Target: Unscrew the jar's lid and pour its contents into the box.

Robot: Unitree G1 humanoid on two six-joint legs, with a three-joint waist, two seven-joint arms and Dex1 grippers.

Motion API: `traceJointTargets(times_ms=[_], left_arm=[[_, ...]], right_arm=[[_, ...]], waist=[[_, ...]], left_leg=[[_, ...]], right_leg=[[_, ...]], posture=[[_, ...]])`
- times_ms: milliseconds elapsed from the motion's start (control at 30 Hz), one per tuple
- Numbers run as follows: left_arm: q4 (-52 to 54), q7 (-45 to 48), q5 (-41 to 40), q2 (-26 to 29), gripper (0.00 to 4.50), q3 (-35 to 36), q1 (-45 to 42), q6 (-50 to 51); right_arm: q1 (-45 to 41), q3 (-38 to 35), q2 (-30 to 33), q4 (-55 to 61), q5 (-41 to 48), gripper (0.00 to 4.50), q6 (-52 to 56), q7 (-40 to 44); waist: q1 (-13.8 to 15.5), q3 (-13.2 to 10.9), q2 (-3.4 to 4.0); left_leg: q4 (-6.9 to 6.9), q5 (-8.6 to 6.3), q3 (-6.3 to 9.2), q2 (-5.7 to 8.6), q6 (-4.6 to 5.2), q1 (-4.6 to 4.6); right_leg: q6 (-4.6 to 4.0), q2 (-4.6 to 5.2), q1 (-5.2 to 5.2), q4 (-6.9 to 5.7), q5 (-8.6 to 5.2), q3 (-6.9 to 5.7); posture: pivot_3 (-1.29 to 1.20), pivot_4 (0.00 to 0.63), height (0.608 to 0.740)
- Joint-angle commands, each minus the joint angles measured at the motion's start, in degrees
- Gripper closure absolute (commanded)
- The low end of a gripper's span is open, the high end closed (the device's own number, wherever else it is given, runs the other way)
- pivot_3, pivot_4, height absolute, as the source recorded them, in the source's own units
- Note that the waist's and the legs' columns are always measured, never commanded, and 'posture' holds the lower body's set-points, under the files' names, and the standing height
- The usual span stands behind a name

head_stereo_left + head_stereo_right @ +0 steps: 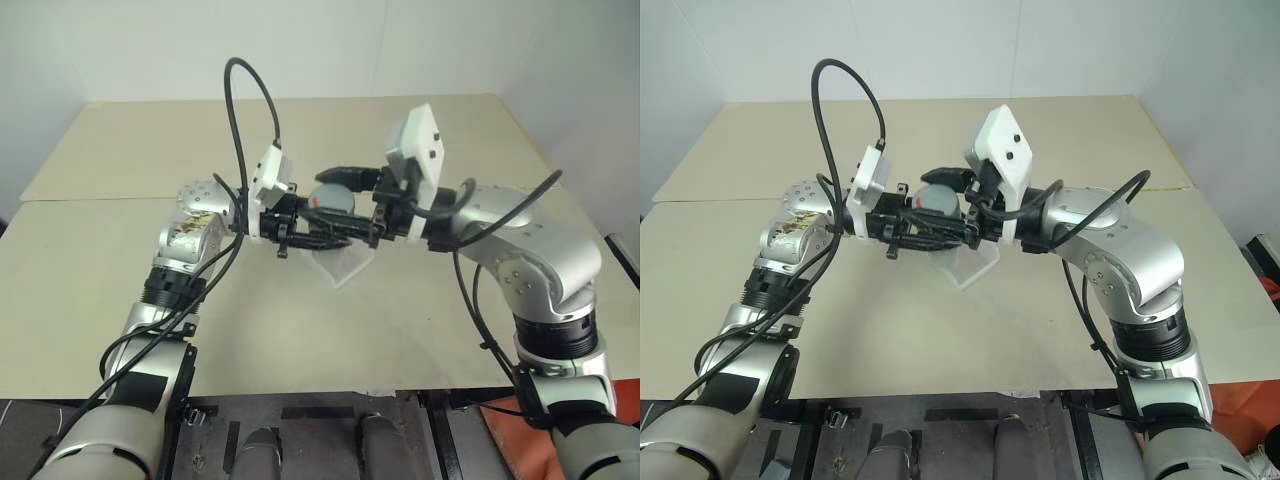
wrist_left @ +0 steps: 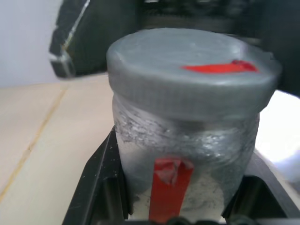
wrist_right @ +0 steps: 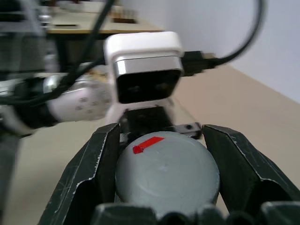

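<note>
1. My left gripper [image 1: 300, 222] is squeezed tight on the body of the jar [image 2: 187, 164]. It holds the jar up in the air, above the table [image 1: 120, 250], between my two arms.
2. My right gripper [image 3: 164, 180] is clamped on the lid [image 3: 166, 176], with one black finger on each side of it. The lid is still on the jar.
3. The box [image 1: 343, 263] sits on the table just under the jar and a bit toward me.
4. The jar stands upright. Its long line runs up and down, and the grey lid with its red mark points up.
5. What I think could go wrong: when I twist the lid, the jar may spin inside my left fingers, because its sides are round and smooth. Then the lid would not come loose.
6. The lid is smooth too, so my right fingers may slide around it and not turn it.
7. If I pull up too hard, the jar may pop out and fall on the box.
8. If the jar tips when the lid comes off, the contents may spill on the table and miss the box.
9. I cannot see the contents through the jar's wrapped side.
</note>
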State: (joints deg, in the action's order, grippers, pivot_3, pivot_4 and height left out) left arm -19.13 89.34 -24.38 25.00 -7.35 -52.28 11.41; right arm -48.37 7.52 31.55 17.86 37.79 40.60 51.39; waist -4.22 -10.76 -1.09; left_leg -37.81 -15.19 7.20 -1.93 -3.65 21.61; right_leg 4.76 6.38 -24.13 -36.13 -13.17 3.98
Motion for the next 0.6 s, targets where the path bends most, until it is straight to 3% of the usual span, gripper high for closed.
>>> traceJointTargets(times_ms=[33,133,267,433,467,600], left_arm=[[6.4,3.2,-6.6,4.3,2.58,2.9,2.0,1.1],[10.6,2.7,-8.4,4.4,2.58,3.7,3.9,3.8],[13.4,0.8,-8.3,4.8,2.58,3.9,5.9,4.8],[12.9,-1.0,-7.6,6.1,2.58,4.7,6.8,5.4],[12.6,-1.1,-7.4,6.4,2.58,4.8,6.9,5.4],[10.5,-3.0,-6.0,7.2,2.58,5.7,7.5,5.1]], right_arm=[[-2.8,1.4,2.5,-8.9,0.6,1.77,-7.2,18.9],[-7.2,4.9,0.5,-17.5,-3.5,1.77,-12.9,25.2],[-10.1,6.6,-2.6,-24.7,-7.5,1.77,-17.6,26.2],[-8.1,4.4,-2.6,-23.3,-9.1,0.21,-18.3,22.8],[-7.3,3.6,-2.4,-22.5,-9.4,0.04,-18.2,21.8],[-2.3,-1.4,0.4,-15.0,-9.1,0.04,-15.7,15.6]], waist=[[-0.2,0.0,0.01],[-0.7,0.0,0.02],[-1.4,0.0,0.02],[-1.2,0.0,0.03],[-1.2,0.0,0.03],[-1.2,0.0,0.03]], left_leg=[[0.0,0.0,0.01,-0.01,0.0,-0.02],[-0.01,0.0,0.01,-0.02,0.0,-0.07],[-0.01,0.0,0.04,-0.02,-0.01,-0.09],[-0.02,0.05,0.09,-0.02,-0.08,-0.01],[-0.02,0.05,0.09,-0.01,-0.08,-0.01],[-0.01,0.05,0.1,-0.01,-0.09,0.02]], right_leg=[[0.0,0.0,0.03,0.01,0.0,0.0],[0.0,-0.03,0.01,0.0,0.0,0.01],[0.0,-0.03,0.01,-0.08,0.0,0.01],[-0.01,-0.03,-0.03,-0.13,0.0,-0.04],[-0.01,-0.03,-0.02,-0.13,0.0,-0.04],[-0.01,-0.03,-0.03,-0.14,0.0,-0.04]], posture=[[0.0,0.15,0.74],[0.0,0.15,0.74],[0.0,0.15,0.74],[0.0,0.15,0.74],[0.0,0.15,0.74],[0.0,0.15,0.74]])
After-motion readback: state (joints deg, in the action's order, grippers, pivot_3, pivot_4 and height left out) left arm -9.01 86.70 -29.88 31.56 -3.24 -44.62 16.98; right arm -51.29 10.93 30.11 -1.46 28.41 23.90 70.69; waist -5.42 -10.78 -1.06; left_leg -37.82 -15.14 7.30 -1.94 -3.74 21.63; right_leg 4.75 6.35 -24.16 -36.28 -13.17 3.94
